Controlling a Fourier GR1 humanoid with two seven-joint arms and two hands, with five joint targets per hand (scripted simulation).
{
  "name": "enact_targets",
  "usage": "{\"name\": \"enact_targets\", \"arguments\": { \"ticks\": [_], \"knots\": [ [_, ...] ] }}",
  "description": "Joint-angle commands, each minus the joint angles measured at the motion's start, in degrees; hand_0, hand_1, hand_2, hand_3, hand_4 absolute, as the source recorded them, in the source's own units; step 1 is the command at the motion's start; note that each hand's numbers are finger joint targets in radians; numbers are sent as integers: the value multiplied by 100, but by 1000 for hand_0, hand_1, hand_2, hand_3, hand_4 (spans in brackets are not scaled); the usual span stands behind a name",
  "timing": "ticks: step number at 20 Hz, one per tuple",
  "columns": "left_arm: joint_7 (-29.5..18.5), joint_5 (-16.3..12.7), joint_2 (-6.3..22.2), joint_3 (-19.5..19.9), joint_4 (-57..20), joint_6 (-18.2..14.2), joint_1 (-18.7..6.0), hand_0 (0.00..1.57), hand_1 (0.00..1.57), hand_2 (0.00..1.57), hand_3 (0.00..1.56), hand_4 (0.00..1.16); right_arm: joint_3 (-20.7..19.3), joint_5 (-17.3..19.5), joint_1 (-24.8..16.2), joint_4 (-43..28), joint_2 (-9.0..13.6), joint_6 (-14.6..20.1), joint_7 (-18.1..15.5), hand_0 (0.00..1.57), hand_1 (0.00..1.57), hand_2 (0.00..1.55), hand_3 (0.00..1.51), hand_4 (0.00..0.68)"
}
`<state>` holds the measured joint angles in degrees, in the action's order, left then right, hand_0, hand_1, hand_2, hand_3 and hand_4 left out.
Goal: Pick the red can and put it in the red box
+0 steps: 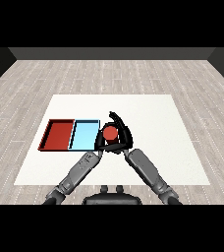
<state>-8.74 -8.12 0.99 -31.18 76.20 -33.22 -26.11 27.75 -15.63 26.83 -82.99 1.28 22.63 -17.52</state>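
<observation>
Only the top and the upper front of the red can (110,133) are being shown; its lower part is being covered by the right hand (124,135) curling round it. The left hand (98,142) is being largely hidden behind the can and the right hand, so its fingers cannot be made out. The near right corner of the blue tray (84,136) is being overlapped by the hands. Both forearms are being cut off at the lower band.

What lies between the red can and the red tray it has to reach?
The light blue tray lies between the red can and the red tray. The can sits just right of the blue tray, with the right robot hand curled round it, so it must pass over the blue tray.
</observation>
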Motion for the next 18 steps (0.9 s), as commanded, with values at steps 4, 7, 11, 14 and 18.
{"name": "enact_targets", "arguments": {
  "ticks": [4,7,11,14,18],
  "knots": [
    [-90,169,-78,158,-6,153,479,1571,1571,1571,1478,1144,-202,553,-393,-832,209,122,359,0,0,0,0,0],
    [-310,-164,-99,115,-230,163,572,1571,1571,1571,1486,1135,-688,406,-258,-1289,365,128,451,0,0,0,0,0],
    [-243,-86,77,573,-278,397,390,1571,1571,1561,1455,1115,-1021,532,-455,-2040,722,202,758,0,0,0,0,0],
    [-268,39,237,652,-32,518,676,1571,1571,1567,1465,1129,-1279,384,-818,-2474,755,43,796,0,0,0,0,0],
    [70,167,647,870,442,568,556,1571,1571,1571,1474,1139,-2179,-346,-1180,-2281,1191,-607,589,0,0,0,0,0]
  ]
}}
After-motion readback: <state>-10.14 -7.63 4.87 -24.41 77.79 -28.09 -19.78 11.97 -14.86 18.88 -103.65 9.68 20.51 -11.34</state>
